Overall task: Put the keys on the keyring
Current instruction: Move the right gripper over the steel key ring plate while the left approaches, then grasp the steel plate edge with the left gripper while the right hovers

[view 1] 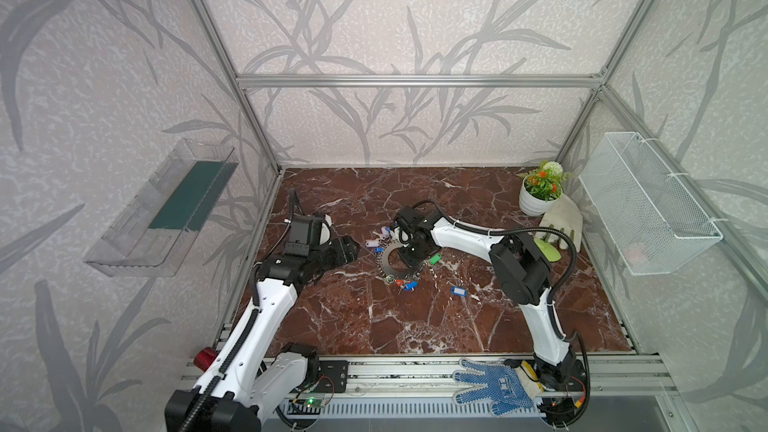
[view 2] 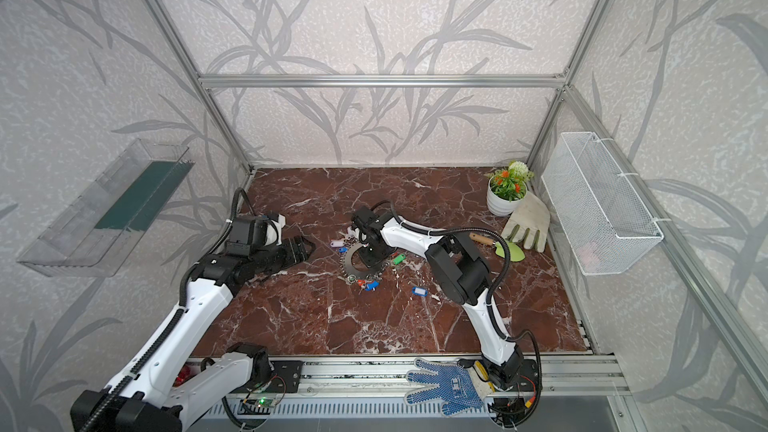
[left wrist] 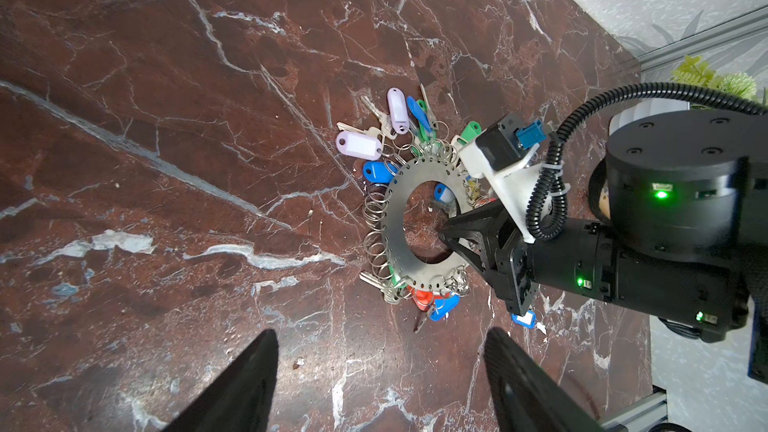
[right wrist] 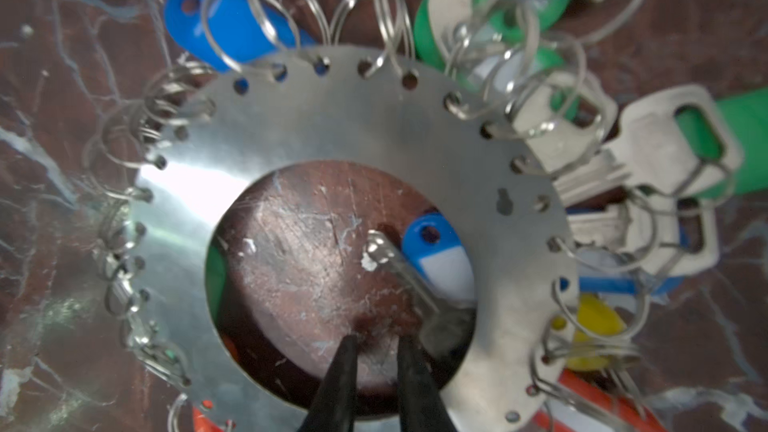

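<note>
**Right claw (right wrist: pixel 378 340) down in the keyring (view 1: pixel 388 261) hole, left claw (left wrist: pixel 382 367) idle**

Tag windows (left wrist: pixel 359 145) I can see are plain white, with no text I can read. The keyring lies flat on the brown marble table (view 1: pixel 374 326), mid-frame in both top views. It's a grey disc with a big centre hole and wire rings round the rim. Keys (right wrist: pixel 665 126) with lilac, blue, green, red and yellow tags fan around it. One blue-tagged key (view 1: pixel 457 292) lies loose to its lower right. Right claw points down into the hole, tips a narrow gap apart, pinching nothing. Left claw sits left of the disc, spread wide, empty.
</note>
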You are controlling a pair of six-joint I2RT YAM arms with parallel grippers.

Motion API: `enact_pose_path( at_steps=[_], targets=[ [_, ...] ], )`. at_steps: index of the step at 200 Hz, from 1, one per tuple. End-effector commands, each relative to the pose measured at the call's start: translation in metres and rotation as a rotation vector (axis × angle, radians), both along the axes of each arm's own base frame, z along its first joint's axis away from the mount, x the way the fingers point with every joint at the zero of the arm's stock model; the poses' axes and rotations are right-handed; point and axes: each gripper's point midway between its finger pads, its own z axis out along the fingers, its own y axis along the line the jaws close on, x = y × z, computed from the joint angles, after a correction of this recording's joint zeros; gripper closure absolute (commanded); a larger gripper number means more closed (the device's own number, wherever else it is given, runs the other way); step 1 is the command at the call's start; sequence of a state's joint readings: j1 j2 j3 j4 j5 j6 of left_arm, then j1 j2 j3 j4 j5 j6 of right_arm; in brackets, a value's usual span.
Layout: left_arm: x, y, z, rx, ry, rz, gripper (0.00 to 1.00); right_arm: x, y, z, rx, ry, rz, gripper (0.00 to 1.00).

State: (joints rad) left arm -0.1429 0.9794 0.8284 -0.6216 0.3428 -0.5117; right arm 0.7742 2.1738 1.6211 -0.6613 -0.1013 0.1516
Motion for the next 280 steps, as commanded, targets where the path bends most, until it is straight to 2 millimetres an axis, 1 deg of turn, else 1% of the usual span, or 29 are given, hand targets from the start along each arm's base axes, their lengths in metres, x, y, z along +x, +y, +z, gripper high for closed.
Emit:
enact_pose_path(
  at_steps=[1, 26, 51, 63, 69, 84, 103, 117, 131, 134, 136, 150, 153, 154, 157, 176, 182, 204, 216, 227, 244, 260, 280],
  targets=[
    [-0.002, 0.0, 0.001, -0.009, -0.012, -0.002, 0.21, -0.007, -0.042, -0.018, -0.097, 0.053, -0.101, 0.78],
    [-0.002, -0.001, 0.0, -0.012, -0.006, -0.002, 0.21, -0.002, -0.066, -0.016, -0.093, 0.035, -0.17, 0.78],
    [-0.002, -0.003, -0.001, -0.029, 0.0, -0.007, 0.21, 0.012, -0.1, -0.016, -0.104, 0.019, -0.284, 0.79],
    [-0.002, -0.006, 0.0, -0.046, 0.001, -0.01, 0.21, 0.018, -0.108, -0.013, -0.095, 0.01, -0.318, 0.79],
    [-0.002, -0.008, -0.001, -0.059, 0.002, -0.012, 0.21, 0.02, -0.106, -0.007, -0.078, -0.002, -0.321, 0.79],
    [-0.001, -0.016, 0.0, -0.107, -0.001, -0.016, 0.22, 0.025, -0.092, 0.014, -0.026, -0.062, -0.293, 0.79],
    [0.005, -0.032, -0.001, -0.156, -0.032, -0.028, 0.25, 0.028, -0.082, 0.038, 0.025, -0.116, -0.276, 0.79],
    [0.008, -0.047, -0.003, -0.152, -0.05, -0.056, 0.27, 0.026, -0.079, 0.053, 0.069, -0.133, -0.271, 0.79],
    [0.011, -0.062, -0.009, -0.101, -0.055, -0.094, 0.28, 0.021, -0.082, 0.067, 0.101, -0.148, -0.278, 0.79],
    [0.013, -0.064, -0.01, -0.088, -0.054, -0.095, 0.28, 0.019, -0.082, 0.067, 0.105, -0.148, -0.279, 0.79],
    [0.012, -0.068, -0.012, -0.079, -0.053, -0.11, 0.29, 0.018, -0.083, 0.072, 0.115, -0.154, -0.282, 0.79],
    [0.017, -0.085, -0.021, -0.03, -0.043, -0.159, 0.31, 0.012, -0.088, 0.085, 0.156, -0.171, -0.298, 0.79],
    [0.017, -0.089, -0.023, -0.023, -0.04, -0.175, 0.32, 0.01, -0.09, 0.084, 0.158, -0.168, -0.302, 0.79],
    [0.017, -0.091, -0.023, -0.022, -0.04, -0.179, 0.32, 0.01, -0.09, 0.089, 0.168, -0.176, -0.304, 0.79],
    [0.019, -0.095, -0.026, -0.014, -0.038, -0.193, 0.33, 0.008, -0.093, 0.096, 0.185, -0.187, -0.311, 0.78],
    [0.026, -0.122, -0.044, 0.025, -0.006, -0.286, 0.38, 0.003, -0.108, 0.113, 0.256, -0.187, -0.362, 0.74],
    [0.027, -0.131, -0.05, 0.04, 0.007, -0.314, 0.39, 0.003, -0.114, 0.119, 0.287, -0.188, -0.385, 0.72],
    [0.032, -0.158, -0.07, 0.1, 0.075, -0.409, 0.43, 0.004, -0.138, 0.139, 0.401, -0.216, -0.47, 0.56],
    [0.034, -0.169, -0.083, 0.14, 0.102, -0.443, 0.45, 0.007, -0.145, 0.149, 0.446, -0.289, -0.465, 0.53],
    [0.036, -0.175, -0.096, 0.183, 0.127, -0.467, 0.49, 0.005, -0.156, 0.153, 0.457, -0.331, -0.497, 0.47],
    [0.038, -0.182, -0.111, 0.231, 0.16, -0.498, 0.54, 0.005, -0.166, 0.154, 0.465, -0.338, -0.528, 0.47],
    [0.039, -0.188, -0.123, 0.252, 0.178, -0.526, 0.56, 0.004, -0.168, 0.152, 0.466, -0.338, -0.53, 0.47],
    [0.039, -0.194, -0.132, 0.283, 0.19, -0.557, 0.57, 0.004, -0.168, 0.147, 0.453, -0.322, -0.526, 0.47]
  ],
)
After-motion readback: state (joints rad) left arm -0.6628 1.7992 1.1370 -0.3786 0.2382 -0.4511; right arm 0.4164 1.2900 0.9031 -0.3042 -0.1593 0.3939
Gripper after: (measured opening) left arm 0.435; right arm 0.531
